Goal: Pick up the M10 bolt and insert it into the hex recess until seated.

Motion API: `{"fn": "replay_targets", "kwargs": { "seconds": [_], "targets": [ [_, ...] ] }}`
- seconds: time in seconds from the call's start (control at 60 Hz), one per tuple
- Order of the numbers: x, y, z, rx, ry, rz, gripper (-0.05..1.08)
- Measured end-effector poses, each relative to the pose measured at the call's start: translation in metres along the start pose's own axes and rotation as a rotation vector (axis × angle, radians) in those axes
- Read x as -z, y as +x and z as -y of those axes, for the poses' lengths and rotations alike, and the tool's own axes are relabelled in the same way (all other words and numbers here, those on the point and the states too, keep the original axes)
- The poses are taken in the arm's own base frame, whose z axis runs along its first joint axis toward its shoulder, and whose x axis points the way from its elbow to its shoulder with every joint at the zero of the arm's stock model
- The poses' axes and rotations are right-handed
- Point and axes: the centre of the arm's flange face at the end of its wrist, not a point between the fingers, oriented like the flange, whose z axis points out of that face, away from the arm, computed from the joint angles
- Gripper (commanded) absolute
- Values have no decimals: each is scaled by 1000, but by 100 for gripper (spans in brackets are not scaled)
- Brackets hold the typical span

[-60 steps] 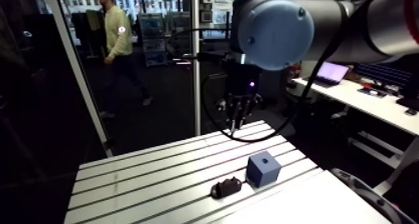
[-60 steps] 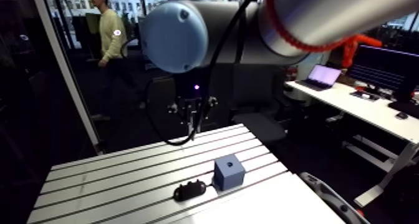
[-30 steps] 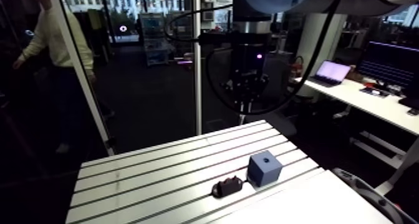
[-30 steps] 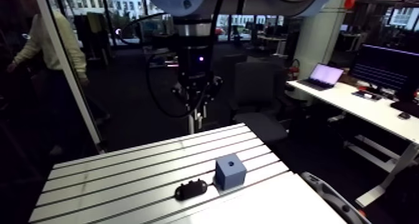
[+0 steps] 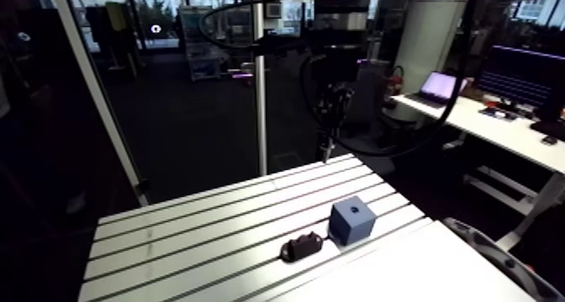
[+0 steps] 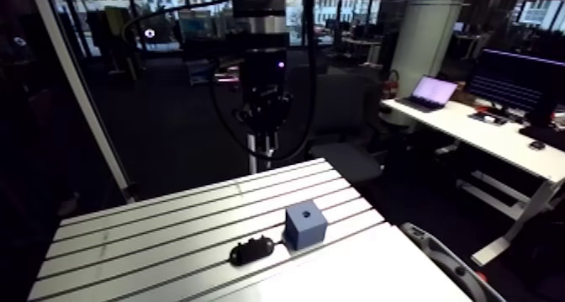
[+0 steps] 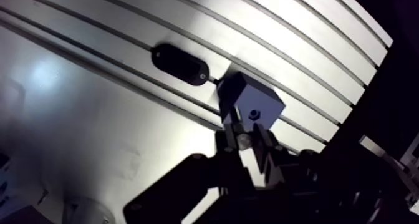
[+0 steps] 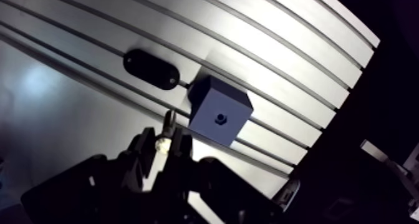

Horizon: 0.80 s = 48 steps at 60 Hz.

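Note:
A blue cube (image 5: 351, 221) with a small hex recess (image 8: 219, 118) in its top face stands on the slotted table (image 5: 193, 230), near its right side. High above the table's far edge hangs my gripper (image 5: 325, 141). In the wrist view the gripper (image 7: 247, 138) is shut on a small shiny bolt (image 8: 166, 139), whose thin shank sticks out past the fingertips. There the cube (image 7: 249, 105) lies just ahead of the fingers, far below them.
A black oval part (image 5: 301, 246) lies on the table against the cube's left side, seen too in the wrist view (image 8: 151, 69). A smooth white plate (image 5: 403, 272) covers the table's front right. The table ends several rows of slots behind the cube.
The arm has lifted, taking the gripper higher above the table's far edge and shifting the arm view. A person who walked left behind the glass is no longer in view. Cube and black part stayed put.

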Motion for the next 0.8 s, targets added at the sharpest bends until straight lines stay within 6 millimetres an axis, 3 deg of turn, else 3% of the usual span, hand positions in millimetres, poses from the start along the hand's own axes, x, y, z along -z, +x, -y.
{"fn": "replay_targets", "kwargs": {
  "seconds": [0.3, 0.8],
  "targets": [
    [-8, -17, -19, 170, 25, 38, 101],
    [-27, -33, -23, 205, -6, 173, 101]
  ]
}}
